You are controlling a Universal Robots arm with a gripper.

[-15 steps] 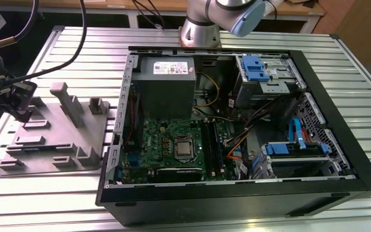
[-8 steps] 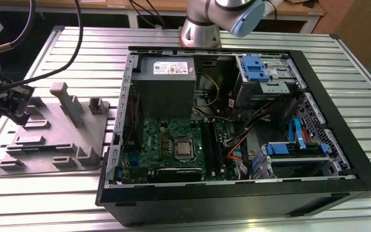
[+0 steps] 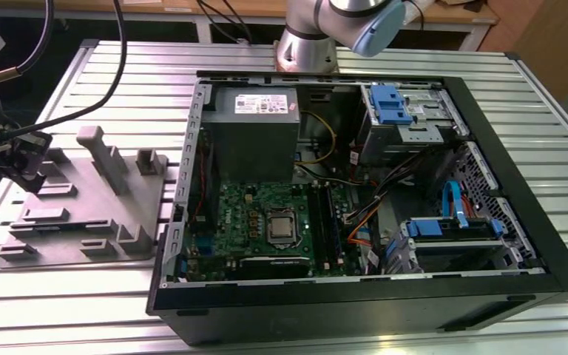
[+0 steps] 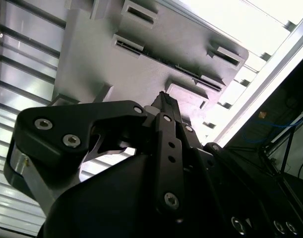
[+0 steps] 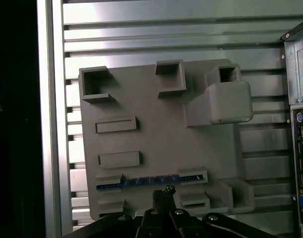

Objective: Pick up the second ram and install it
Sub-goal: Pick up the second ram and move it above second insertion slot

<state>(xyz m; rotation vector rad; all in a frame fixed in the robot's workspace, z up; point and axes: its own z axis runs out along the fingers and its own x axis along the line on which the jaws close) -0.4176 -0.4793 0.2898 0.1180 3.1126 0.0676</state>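
- Grey plastic fixture (image 5: pixel 156 124) on the slatted metal table (image 5: pixel 141 39) holds the ram (image 5: pixel 151 180). The ram stands on edge in a long slot, and the first wrist view shows only its blue-green top edge.
- The gripper (image 5: pixel 163 192) hangs over that slot. The ram lies just ahead of the fingertips, close to them, and I cannot tell whether they touch it.
- The ram's long axis runs crosswise to the way the fingers point. It extends to both sides of the tips, with a somewhat longer stretch on the side away from the case (image 5: pixel 297 99).
- The tips line up near the ram's middle, slightly toward the case end.
- The jaws look drawn together, tip against tip, with nothing between them. The second wrist view shows the gripper (image 4: pixel 163 99) as one narrow closed bar over the fixture.
- Judgement: the ram is not yet gripped and sits fully in its slot. Pressed together as they are, the jaws could not straddle the thin board. What matters now is how they are turned relative to its long edge.
- In the exterior view the gripper (image 3: pixel 23 166) is at the fixture's far edge from the case, well apart from the motherboard (image 3: pixel 264 222), where a ram would go.
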